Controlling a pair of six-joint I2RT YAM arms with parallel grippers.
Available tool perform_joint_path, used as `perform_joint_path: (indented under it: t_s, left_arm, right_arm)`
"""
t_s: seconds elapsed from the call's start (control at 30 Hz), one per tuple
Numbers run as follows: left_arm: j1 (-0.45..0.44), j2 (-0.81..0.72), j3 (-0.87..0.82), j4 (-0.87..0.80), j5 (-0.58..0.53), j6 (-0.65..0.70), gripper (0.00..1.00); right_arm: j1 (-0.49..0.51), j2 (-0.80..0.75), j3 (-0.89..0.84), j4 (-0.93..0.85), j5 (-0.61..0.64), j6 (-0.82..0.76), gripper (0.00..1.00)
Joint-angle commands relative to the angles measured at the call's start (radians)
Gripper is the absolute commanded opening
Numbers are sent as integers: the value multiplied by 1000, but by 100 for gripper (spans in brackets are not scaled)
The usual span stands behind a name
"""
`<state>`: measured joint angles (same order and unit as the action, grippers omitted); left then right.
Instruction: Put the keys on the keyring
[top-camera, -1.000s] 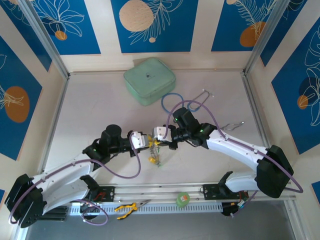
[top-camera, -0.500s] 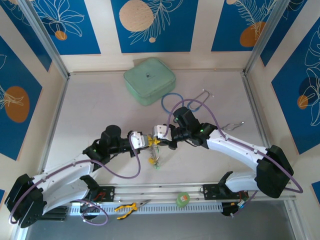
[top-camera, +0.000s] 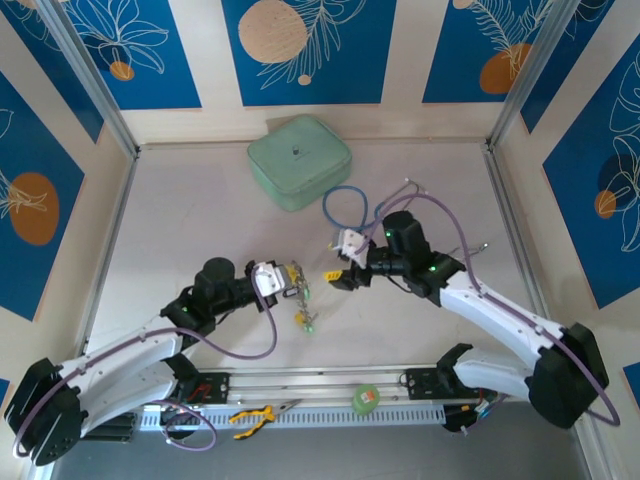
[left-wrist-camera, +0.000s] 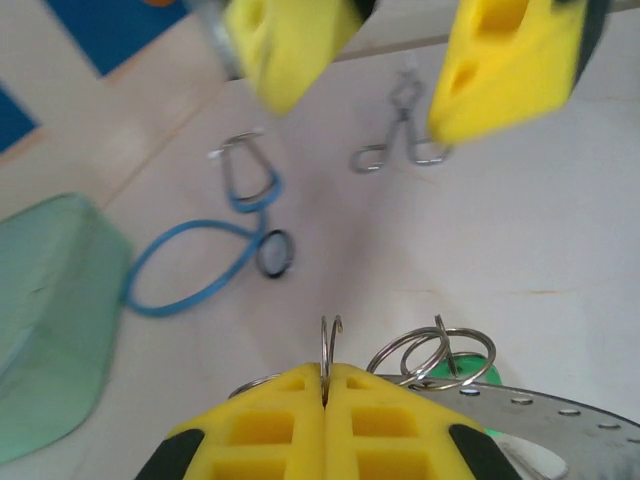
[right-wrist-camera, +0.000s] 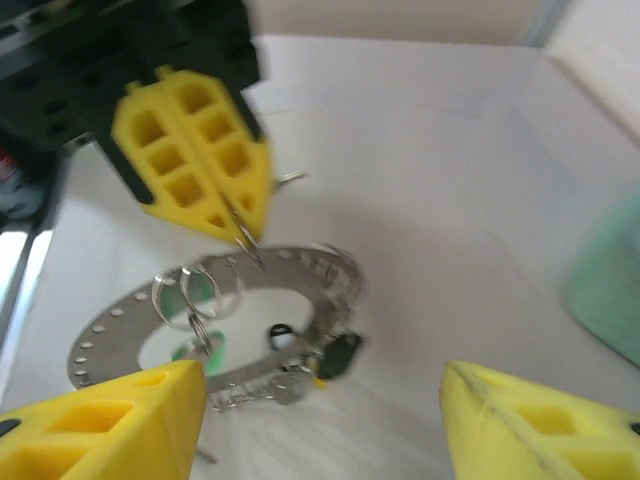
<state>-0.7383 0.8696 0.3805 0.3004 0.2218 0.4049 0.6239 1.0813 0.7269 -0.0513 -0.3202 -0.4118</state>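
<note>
Pale table, blue-panelled walls. Right end effector (top-camera: 341, 260) has backed off toward the frame's right, jaws wide and empty. Left end effector (top-camera: 290, 281) stays clamped on the keyring (right-wrist-camera: 100, 330), keys (top-camera: 305, 320) dangling below, left of centre. A threading step looks finished.

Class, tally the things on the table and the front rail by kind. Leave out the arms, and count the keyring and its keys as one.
Case: 1
Stethoscope: 1
Metal clip: 1
Keyring with keys: 1
Pliers: 1
Tape roll: 1
Total: 6
</note>
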Motion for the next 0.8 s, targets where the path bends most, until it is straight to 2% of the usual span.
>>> perform_joint_path:
  t_s: [0.0,0.13,0.3,0.47,0.6,0.77]
  left_arm:
    - [-7,-36,11,121,-265,-87,0]
    - [-3,-31,37,112,-527,-155,0]
    - [31,-29,67,63,-677,-176,0]
    - [158,-11,115,-2,-727,-273,0]
    - [277,-6,118,27,-740,-399,0]
    - [362,9,105,55,-754,-499,0]
  right_arm:
    - [14,-42,-33,67,75,195,60]
    - [102,-16,-31,78,142,319,54]
    - [287,110,-15,127,224,326,52]
    - [446,318,57,196,294,335,51]
    - [555,504,179,204,374,246,54]
    - [586,728,379,150,476,173,55]
